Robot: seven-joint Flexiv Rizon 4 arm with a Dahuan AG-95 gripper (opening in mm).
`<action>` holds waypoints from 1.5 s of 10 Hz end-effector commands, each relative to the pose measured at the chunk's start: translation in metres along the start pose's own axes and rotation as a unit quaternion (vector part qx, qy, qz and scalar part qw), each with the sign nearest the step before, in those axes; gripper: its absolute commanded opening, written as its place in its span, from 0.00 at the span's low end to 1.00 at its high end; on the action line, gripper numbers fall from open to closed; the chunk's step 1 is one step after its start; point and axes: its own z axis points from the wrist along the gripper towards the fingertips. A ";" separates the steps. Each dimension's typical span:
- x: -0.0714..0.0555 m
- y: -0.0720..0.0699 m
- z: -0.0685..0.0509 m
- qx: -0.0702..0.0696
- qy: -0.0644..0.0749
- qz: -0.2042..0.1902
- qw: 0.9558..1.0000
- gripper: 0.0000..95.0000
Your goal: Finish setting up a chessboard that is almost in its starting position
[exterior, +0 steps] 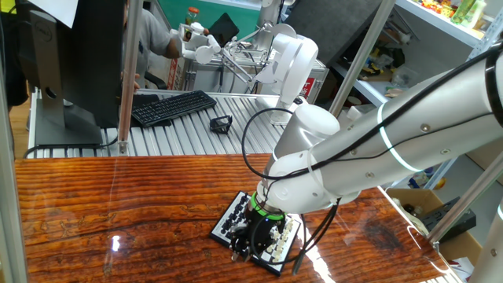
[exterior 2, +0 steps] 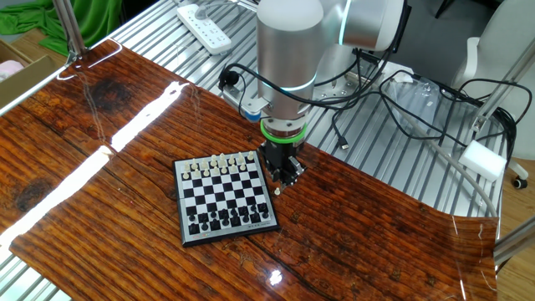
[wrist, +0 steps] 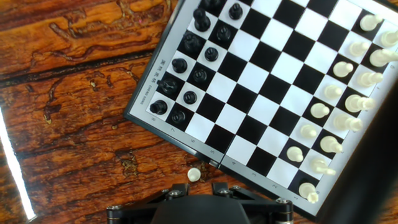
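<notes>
Hovering over glossy grained wood, claw (exterior 2: 279,186) is open near a rounded cream pawn (wrist: 194,175) beside the chequered chessboard (wrist: 163,67).

The bench (exterior 2: 100,217) looks like reddish-brown wood with bold dark grain under a glossy coat that throws bright streaks of light, and at its far side it meets a ribbed, silvery metal surface (exterior 2: 401,159). The chessboard (wrist: 273,93) has smooth black and white squares with a slight sheen inside a black rim, and its black pieces (wrist: 186,62) and cream pieces (wrist: 348,102) look like shiny plastic. The arm (exterior 2: 292,42) wears smooth white and grey shells with a soft gloss, while the hand (exterior 2: 282,167) below it is matt black.
</notes>
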 end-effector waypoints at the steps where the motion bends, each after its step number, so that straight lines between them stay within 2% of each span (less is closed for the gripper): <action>1: 0.000 0.000 0.000 -0.002 0.001 0.000 1.000 0.20; 10: 0.000 0.000 0.002 -0.005 -0.001 -0.007 1.000 0.20; 15: -0.001 0.001 0.004 -0.011 -0.001 -0.005 1.000 0.20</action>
